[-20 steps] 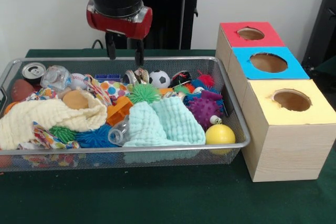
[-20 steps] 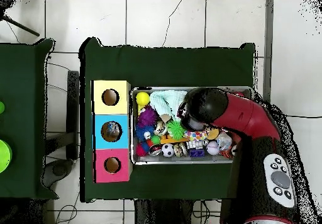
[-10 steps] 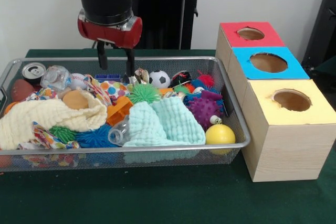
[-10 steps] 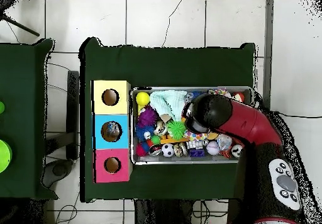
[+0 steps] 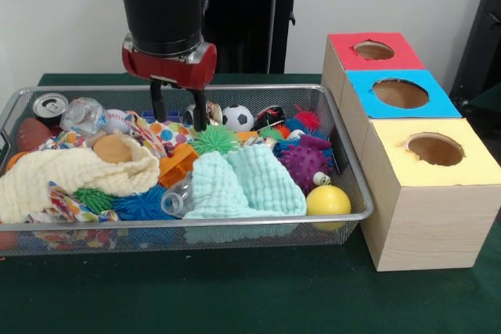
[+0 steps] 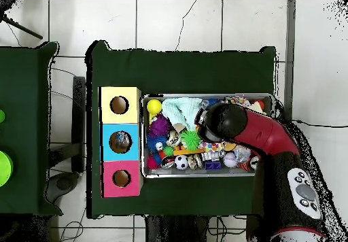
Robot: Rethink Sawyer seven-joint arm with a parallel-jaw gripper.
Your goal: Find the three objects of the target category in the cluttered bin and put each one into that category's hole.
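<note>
Wire-mesh bin [image 5: 352,185] packed with clutter: cream cloth [image 5: 66,177] at left, gripper [image 5: 179,119] mid-back, fingers spread with nothing between, tips dipped over polka-dot fabric [image 5: 166,132]. Soccer ball [image 5: 237,118] just right. 3 holed boxes [image 5: 427,185] stand at right.

1 wire bin [image 5: 344,163]; 3 boxes with 1 hole each: 1 red box [image 5: 374,51], 1 blue box [image 5: 400,94], 1 yellow box [image 5: 435,150]; 1 yellow ball [image 5: 328,200]; 1 soccer ball [image 5: 238,118]; 1 baseball [image 5: 116,120]; 1 purple spiky ball [image 5: 305,162]; 2 green spiky balls [image 5: 214,139]; 1 can [image 5: 50,106]; 1 mint cloth [image 5: 243,181]; 1 cream cloth [image 5: 70,175]; 1 gripper [image 5: 179,113].
</note>
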